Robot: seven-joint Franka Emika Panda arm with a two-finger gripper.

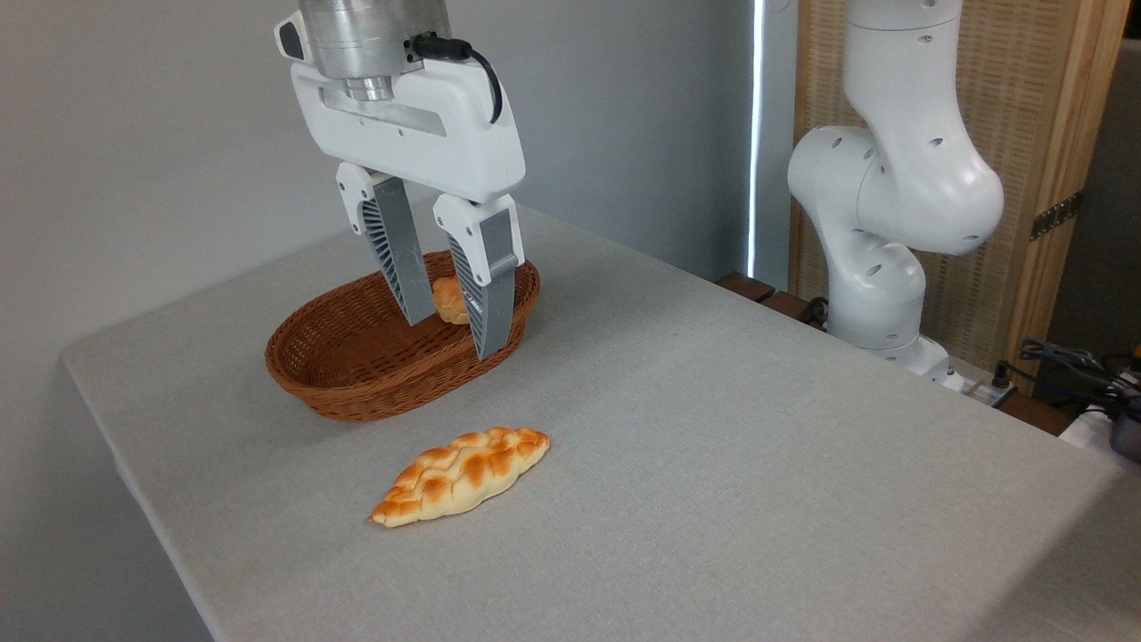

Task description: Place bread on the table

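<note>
The two-finger hand (451,334) hangs open well higher than the small orange-brown bun (449,299) (partly hidden) in the brown wicker basket (357,374), seemingly to grasp it for the grey tabletop (758,428).

A plain grey wall (134,134) fills the left and centre of the background. A narrow vertical strip of bright daylight (759,134) separates it from a folding screen (1052,134) of woven cane panels in light wooden frames with brass hinges. Dark cables (1065,361) lie at the right edge.
</note>
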